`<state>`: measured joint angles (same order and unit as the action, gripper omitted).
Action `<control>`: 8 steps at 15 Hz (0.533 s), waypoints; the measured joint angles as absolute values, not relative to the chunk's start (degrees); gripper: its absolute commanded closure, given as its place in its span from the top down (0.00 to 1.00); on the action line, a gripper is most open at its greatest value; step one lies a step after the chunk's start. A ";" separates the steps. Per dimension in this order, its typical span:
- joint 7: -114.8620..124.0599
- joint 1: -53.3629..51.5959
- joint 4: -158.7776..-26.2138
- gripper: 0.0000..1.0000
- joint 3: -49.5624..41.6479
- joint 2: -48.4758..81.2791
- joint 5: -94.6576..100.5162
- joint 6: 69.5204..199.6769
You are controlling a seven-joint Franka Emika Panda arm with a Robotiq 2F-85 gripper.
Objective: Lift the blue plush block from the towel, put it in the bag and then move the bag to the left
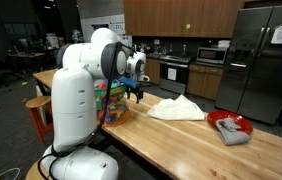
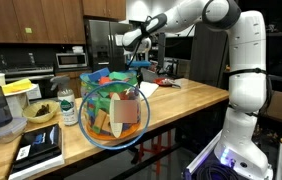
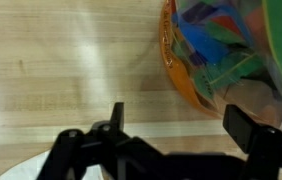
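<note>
- Clear plastic bag stands upright on the wooden tabletop, nearest the camera in an exterior view, with multicoloured pieces showing through.
- Blue patches show inside it; whether one of them is the block cannot be told.
- Hand hangs just beyond the bag over bare wood, jaws wide apart and empty.
- Towel lies rumpled past the hand.
- Red bowl sits farthest along.
</note>
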<state>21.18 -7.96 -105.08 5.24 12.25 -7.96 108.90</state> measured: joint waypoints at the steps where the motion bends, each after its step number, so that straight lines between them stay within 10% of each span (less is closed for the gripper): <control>1: 21.77 -7.88 -105.00 1.00 5.01 12.46 -7.98 108.91; 8: 24.77 -6.28 -106.61 1.00 2.95 12.43 -9.73 108.89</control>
<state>24.77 -6.28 -106.61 2.95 12.43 -9.73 108.89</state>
